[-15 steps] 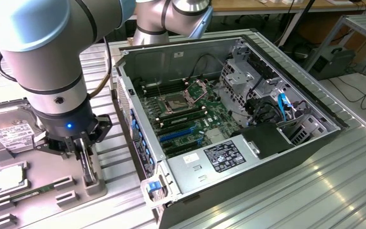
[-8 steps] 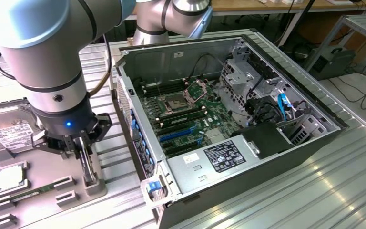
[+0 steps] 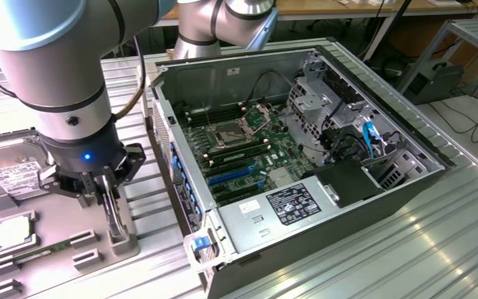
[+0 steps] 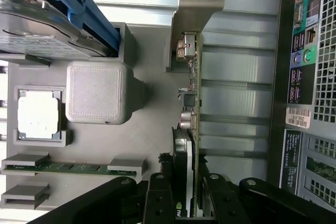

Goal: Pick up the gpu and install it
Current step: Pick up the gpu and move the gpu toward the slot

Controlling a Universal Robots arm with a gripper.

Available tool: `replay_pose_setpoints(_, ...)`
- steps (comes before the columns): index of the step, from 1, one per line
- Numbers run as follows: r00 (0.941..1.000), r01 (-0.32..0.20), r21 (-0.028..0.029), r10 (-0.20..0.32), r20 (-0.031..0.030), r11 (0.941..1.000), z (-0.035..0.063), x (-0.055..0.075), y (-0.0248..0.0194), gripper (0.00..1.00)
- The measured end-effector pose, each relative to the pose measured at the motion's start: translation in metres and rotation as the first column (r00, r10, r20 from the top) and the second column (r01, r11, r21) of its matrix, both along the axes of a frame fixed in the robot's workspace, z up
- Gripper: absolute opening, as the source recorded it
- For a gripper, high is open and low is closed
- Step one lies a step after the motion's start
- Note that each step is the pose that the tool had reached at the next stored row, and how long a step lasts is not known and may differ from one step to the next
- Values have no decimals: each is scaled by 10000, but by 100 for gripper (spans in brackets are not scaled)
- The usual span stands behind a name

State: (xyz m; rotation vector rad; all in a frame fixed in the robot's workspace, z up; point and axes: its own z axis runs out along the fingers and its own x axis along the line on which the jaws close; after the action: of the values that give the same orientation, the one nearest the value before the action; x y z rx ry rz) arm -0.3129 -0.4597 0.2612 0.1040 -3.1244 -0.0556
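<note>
Open computer case (image 3: 222, 75) lying on its side on the ribbed metal table (image 3: 438, 249), with the grey parts tray (image 3: 56, 221) just beside it. The gripper (image 4: 185, 184) is clamped on both faces of the gpu (image 4: 190, 100), which stands on edge over the tray. The gpu is a thin dark card with a green board edge and a silvery bracket (image 4: 195, 9) at the end away from the fingers.

Exterior view sits high; wrist view hangs close over shared tray (image 3: 56, 221) (image 4: 149, 145).
</note>
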Motion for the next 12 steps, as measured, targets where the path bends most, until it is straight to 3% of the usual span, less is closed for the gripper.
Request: replay_pose_setpoints(12,10000,11,0,-11,1,10000,189,0,-1,28)
